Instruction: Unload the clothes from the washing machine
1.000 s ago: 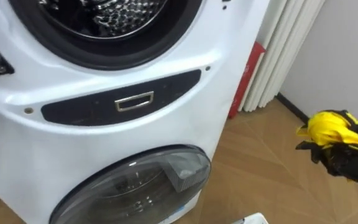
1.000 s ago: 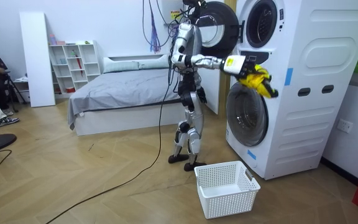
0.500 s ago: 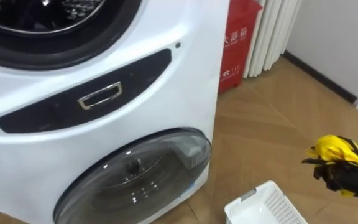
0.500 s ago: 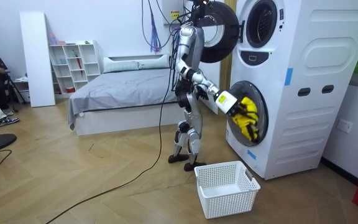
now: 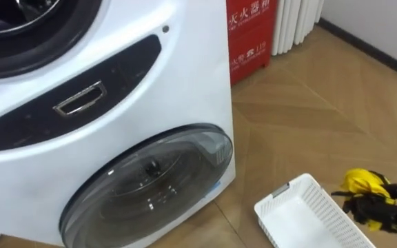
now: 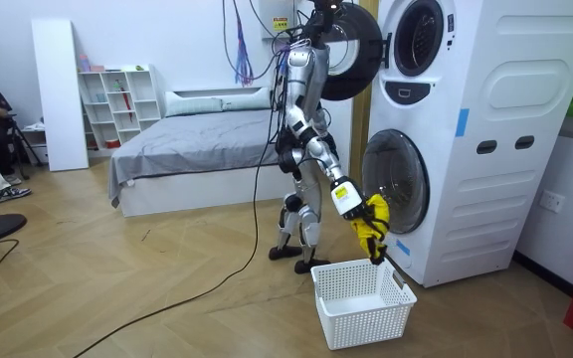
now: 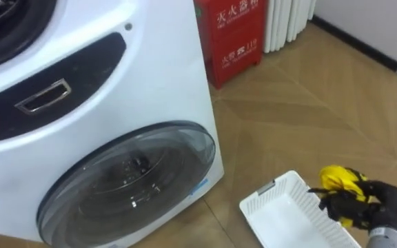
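Nearly there: the right hand (image 7: 362, 204) is clutching the yellow cloth (image 7: 337, 178), fingers curled round it, just above the basket's (image 7: 278, 215) rim; dropping it in is what is left.

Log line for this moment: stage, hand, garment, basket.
stage: garment not yet released | right hand: shut on yellow garment, just above white basket | basket: on floor by washing machine | lower door: closed
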